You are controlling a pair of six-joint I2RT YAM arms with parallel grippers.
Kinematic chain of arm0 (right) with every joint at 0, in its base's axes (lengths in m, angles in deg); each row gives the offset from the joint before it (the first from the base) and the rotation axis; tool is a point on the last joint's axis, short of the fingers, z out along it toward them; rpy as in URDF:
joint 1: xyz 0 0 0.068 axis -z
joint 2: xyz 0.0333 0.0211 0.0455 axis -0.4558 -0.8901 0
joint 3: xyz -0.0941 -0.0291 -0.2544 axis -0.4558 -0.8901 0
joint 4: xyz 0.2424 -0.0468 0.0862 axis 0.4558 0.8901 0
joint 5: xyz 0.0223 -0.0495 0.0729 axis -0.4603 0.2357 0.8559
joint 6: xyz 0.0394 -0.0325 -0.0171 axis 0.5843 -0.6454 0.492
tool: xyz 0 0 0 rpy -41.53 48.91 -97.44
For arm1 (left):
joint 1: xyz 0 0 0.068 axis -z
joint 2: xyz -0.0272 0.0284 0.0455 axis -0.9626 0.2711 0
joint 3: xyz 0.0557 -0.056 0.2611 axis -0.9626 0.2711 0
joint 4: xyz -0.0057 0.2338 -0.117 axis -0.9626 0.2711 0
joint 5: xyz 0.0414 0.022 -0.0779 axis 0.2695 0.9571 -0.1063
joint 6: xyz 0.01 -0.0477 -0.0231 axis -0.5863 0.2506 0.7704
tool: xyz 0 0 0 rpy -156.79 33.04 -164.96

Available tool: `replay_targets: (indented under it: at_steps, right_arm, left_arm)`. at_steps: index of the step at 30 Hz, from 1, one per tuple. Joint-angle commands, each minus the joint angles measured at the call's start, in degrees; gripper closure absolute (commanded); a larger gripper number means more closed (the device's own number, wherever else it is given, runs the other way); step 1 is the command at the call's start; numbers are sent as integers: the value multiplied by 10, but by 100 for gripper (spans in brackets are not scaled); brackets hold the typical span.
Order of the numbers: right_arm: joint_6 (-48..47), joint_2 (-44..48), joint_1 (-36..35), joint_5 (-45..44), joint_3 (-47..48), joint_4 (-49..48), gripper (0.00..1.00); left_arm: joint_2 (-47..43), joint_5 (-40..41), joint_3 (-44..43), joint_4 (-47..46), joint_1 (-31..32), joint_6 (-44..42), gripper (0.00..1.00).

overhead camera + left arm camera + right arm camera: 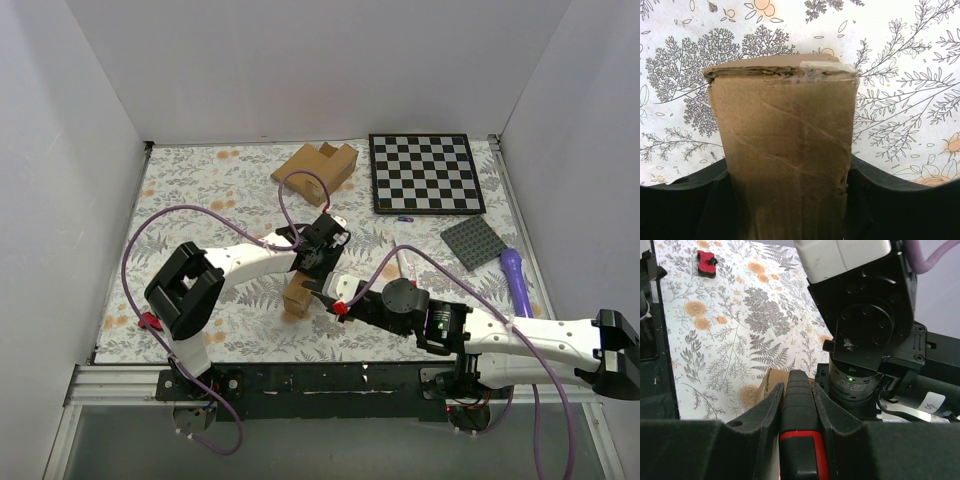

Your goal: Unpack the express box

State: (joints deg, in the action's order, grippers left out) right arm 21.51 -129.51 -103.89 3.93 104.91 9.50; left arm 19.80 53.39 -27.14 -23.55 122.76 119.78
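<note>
Red-black cutter (799, 450) pinched by right gripper (799, 395); express box (782, 125) flanked by left gripper (787, 172), grip unclear; if shoved, could topple toward 9 o'clock.

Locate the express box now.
Top view: the express box sits just left of centre toward the near edge, between the fingers of the left tool, with the right tool holding a cutter just right of it.

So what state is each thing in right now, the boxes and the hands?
express box: closed, tape across its end seam.
left hand: closed on the express box.
right hand: closed on a red-and-black tool.
notched box: open, flaps upright.
</note>
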Motion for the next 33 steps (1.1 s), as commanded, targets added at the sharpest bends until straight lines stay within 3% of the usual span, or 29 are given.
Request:
replay_targets:
  at_steps: [1, 21, 33]
  right_arm:
    - [-45, -20, -10, -7, -5, -81, 99]
    - [-37, -92, -27, 39, -2, -87, 99]
    - [-31, -108, -27, 12, -17, -109, 99]
  left_arm:
    - [-17, 2, 25, 5, -3, -13, 46]
    - [-18, 0, 31, 1, -3, -15, 48]
    - [-21, -5, 35, 0, -3, -14, 53]
